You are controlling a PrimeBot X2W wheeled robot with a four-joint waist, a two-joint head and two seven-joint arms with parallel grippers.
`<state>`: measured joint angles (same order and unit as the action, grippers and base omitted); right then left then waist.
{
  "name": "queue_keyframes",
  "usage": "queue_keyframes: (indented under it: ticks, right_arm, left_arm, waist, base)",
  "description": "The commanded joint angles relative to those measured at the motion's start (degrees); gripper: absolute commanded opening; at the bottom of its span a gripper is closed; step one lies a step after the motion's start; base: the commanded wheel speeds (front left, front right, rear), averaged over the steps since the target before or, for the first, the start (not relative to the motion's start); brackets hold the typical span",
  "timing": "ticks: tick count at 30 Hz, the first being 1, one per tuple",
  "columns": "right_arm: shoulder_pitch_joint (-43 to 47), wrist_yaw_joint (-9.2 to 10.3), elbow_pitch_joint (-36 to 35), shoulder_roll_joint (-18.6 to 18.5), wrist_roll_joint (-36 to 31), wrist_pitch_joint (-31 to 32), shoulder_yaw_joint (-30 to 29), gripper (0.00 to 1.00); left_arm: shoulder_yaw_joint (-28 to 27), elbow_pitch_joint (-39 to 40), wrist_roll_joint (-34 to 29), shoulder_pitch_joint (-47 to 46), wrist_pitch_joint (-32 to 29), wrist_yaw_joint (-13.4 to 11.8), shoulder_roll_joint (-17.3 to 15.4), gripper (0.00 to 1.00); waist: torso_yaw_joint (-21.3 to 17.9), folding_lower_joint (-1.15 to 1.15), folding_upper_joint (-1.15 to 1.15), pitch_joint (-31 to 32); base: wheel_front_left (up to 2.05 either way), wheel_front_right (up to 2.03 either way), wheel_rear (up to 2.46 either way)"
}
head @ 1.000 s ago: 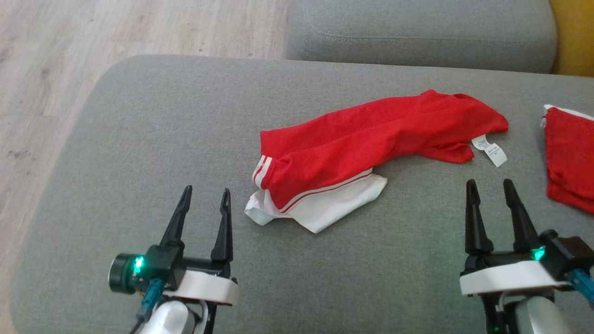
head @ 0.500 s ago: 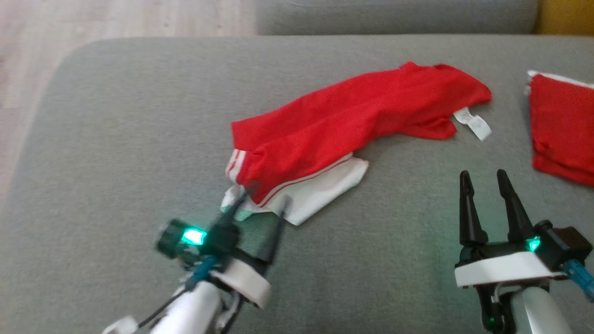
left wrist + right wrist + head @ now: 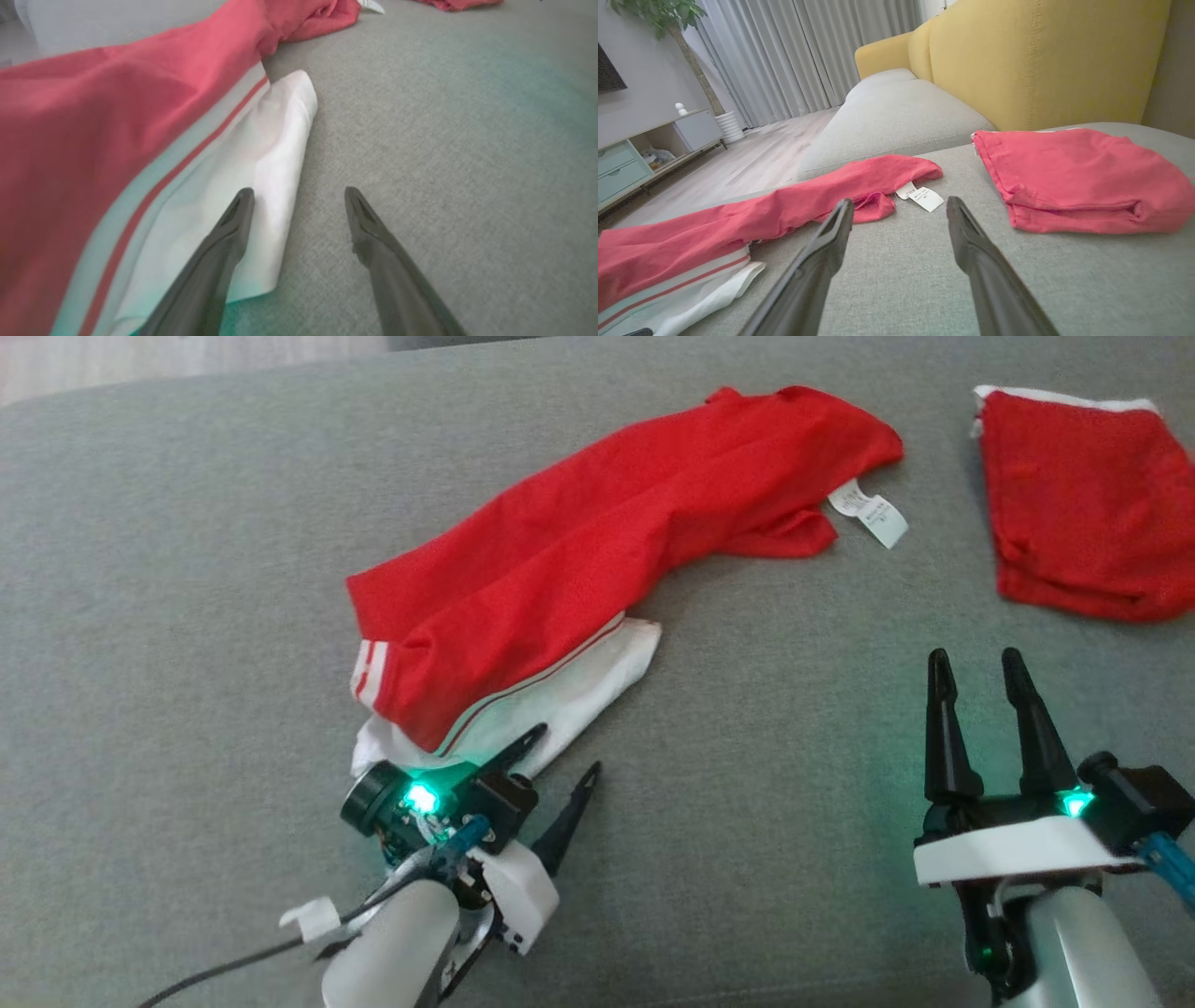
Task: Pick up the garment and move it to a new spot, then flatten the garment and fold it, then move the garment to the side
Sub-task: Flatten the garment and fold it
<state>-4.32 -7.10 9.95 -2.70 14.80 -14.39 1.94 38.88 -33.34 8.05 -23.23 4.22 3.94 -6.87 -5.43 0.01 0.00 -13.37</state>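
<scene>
A crumpled red garment (image 3: 597, 551) with a white striped hem lies across the grey sofa cushion (image 3: 187, 616), a white label (image 3: 868, 513) at its far end. My left gripper (image 3: 565, 756) stands open at the hem's near white corner (image 3: 280, 154), one finger over the white cloth and the other over bare cushion. The right gripper (image 3: 976, 667) is open above the cushion, well right of the garment (image 3: 738, 224), nothing between its fingers.
A second red cloth piece (image 3: 1083, 513) lies at the far right of the cushion (image 3: 1083, 179). A yellow sofa back (image 3: 1041, 60) rises behind it, with another grey cushion (image 3: 896, 112) beyond. Wood floor and a low cabinet (image 3: 644, 149) lie further left.
The head camera has tilted down, shifting the scene up and left. My left gripper has advanced from the lower left to the garment's white hem corner and turned diagonal. The right gripper has moved slightly.
</scene>
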Motion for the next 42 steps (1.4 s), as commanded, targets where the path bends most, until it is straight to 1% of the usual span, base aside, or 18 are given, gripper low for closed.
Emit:
queue_keyframes:
  ticks: [1, 6, 12, 15, 19, 24, 27, 30, 33, 36, 39, 42]
  right_arm:
    - [-1.6, -0.39, -1.5, -0.2, 0.3, -0.6, 1.5, 1.0]
    - [-1.7, -0.39, -1.0, -0.2, 1.2, -0.6, 1.7, 1.0]
    - [-1.4, -0.39, -0.7, -0.2, 1.4, -0.6, 1.7, 1.0]
    - [-1.1, -0.39, -0.7, -0.2, 1.5, -0.6, 1.8, 1.0]
    - [-0.6, -0.39, -0.3, -0.2, 1.5, -0.6, 1.8, 1.0]
    - [-0.4, -0.39, -0.3, -0.2, 1.7, -0.6, 2.3, 1.0]
    - [-0.6, -0.39, -0.4, -0.2, 1.9, -0.6, 2.6, 1.0]
    - [-0.9, -0.39, -0.7, -0.2, 2.1, -0.6, 3.3, 1.0]
    - [-1.7, -0.39, -1.2, -0.2, 2.5, -0.6, 4.5, 1.0]
    - [-2.6, -0.39, -1.4, -0.2, 3.2, -0.6, 5.9, 1.0]
    - [-3.4, -0.39, -1.6, -0.2, 3.9, -0.6, 7.6, 1.0]
    - [-4.0, -0.39, -1.9, -0.2, 4.5, -0.6, 9.5, 1.0]
  left_arm:
    - [-1.4, 0.5, 0.3, -2.1, -0.4, 0.1, -0.4, 0.0]
    - [-0.8, -1.6, 0.9, -2.5, -1.0, 0.6, -0.5, 0.0]
    - [-0.8, -1.7, 1.2, -2.9, 0.8, 0.1, -0.5, 0.0]
    - [-1.1, -0.3, 1.2, -3.2, 2.5, -0.6, -0.7, 0.0]
    - [-1.3, 1.9, 1.4, -3.1, 4.0, -1.0, -1.1, 0.0]
    - [-3.4, 8.2, 3.2, -4.2, 4.3, -1.0, -2.6, 0.0]
    - [-5.6, 12.9, 4.1, -7.5, 2.5, -0.4, -5.5, 0.0]
    - [-8.7, 16.4, 4.7, -13.5, -0.9, 0.6, -9.8, 0.0]
    - [-12.4, 17.0, 5.9, -20.9, -4.4, 1.4, -13.9, 0.0]
    - [-15.4, 13.5, 7.6, -28.2, -8.0, 2.0, -17.0, 0.0]
    - [-18.0, 7.2, 9.1, -34.2, -10.9, 2.1, -19.0, 0.0]
    - [-18.4, 0.9, 7.7, -39.1, -11.6, 2.0, -21.3, 0.0]
  waist:
    - [-0.7, -0.01, 0.0, -0.4]
    - [-1.3, -0.01, 0.0, 0.3]
    - [-1.1, -0.01, 0.0, 2.5]
    - [-0.9, -0.01, 0.0, 3.6]
    - [-0.6, -0.01, 0.0, 4.9]
    - [-0.5, -0.01, 0.0, 5.8]
    - [-0.7, -0.01, 0.0, 5.6]
    - [-1.3, -0.01, 0.0, 4.9]
    - [-2.4, -0.01, 0.0, 3.3]
    - [-4.1, -0.01, 0.0, 1.4]
    - [-6.2, -0.01, 0.0, -0.7]
    - [-8.4, -0.01, 0.0, -2.9]
  base:
    - [0.0, 0.0, 0.0]
    - [0.0, 0.0, 0.0]
    - [0.0, 0.0, 0.0]
    - [0.0, 0.0, 0.0]
    - [0.0, 0.0, 0.0]
    - [0.0, 0.0, 0.0]
    - [0.0, 0.0, 0.0]
    - [0.0, 0.0, 0.0]
    - [0.0, 0.0, 0.0]
    - [0.0, 0.0, 0.0]
    - [0.0, 0.0, 0.0]
    - [0.0, 0.0, 0.0]
